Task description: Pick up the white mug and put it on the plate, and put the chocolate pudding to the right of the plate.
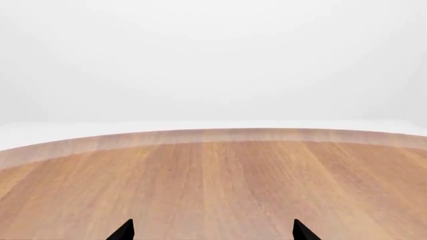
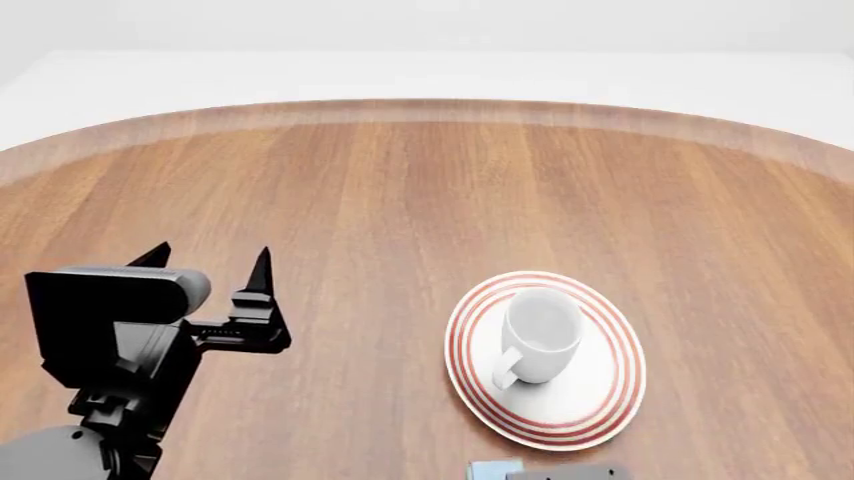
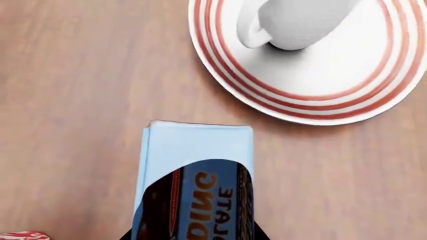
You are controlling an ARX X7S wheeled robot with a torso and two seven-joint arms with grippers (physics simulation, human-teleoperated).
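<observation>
Right end effector (image 3: 193, 235) barely in frame, can't tell if it's gripping; pudding (image 3: 195, 182) sits right under it, near side of plate (image 2: 607, 400), not yet right. Left end effector (image 2: 214, 262) released, idle over table (image 2: 400, 200). Mug (image 2: 539, 335) upright on plate, glossy white

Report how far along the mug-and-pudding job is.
Done: the white mug stands on the plate. In hand: the right wrist view looks down on the chocolate pudding, which sits on the near side of the plate; whether it is gripped is unclear. Left: placing it to the plate's right. The left gripper is open and empty.
</observation>
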